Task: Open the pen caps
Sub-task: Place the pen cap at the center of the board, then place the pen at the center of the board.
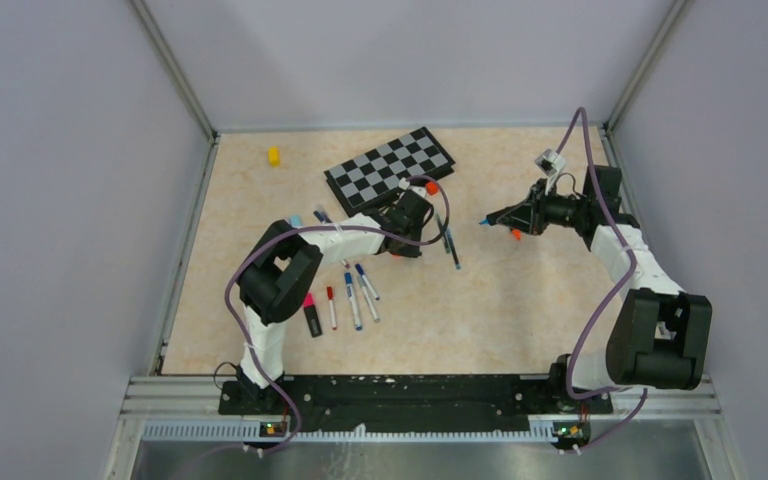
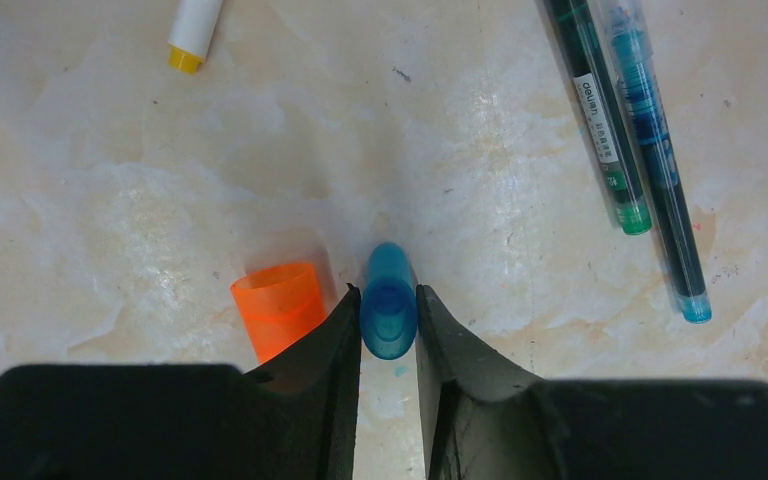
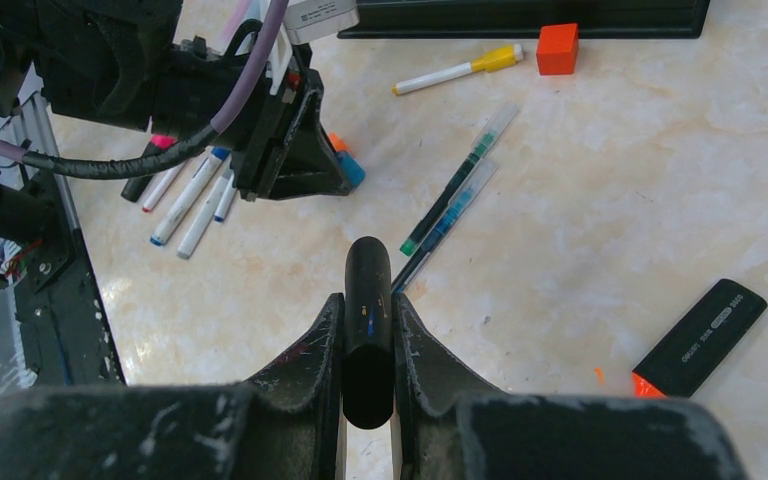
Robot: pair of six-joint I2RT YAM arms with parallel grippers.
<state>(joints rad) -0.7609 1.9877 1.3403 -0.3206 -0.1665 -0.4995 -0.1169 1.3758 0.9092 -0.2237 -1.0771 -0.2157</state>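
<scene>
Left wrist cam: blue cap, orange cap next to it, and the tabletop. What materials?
The blue cap looks like smooth moulded plastic, slightly translucent, soft sheen. The orange cap: thin translucent plastic, light glows through its wall. The tabletop: glossy beige marble pattern with glare patches; laminate or polished stone, cannot tell which.

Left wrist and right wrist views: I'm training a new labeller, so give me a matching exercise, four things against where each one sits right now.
Things
1. blue cap
2. orange cap
3. black pen
4. orange block

Places
A. clamped in the right gripper
B. next to the chessboard edge
C. lying loose just outside the left gripper
D. between the left gripper's fingers

Pairs: 1-D, 2-C, 3-A, 4-B.
</scene>
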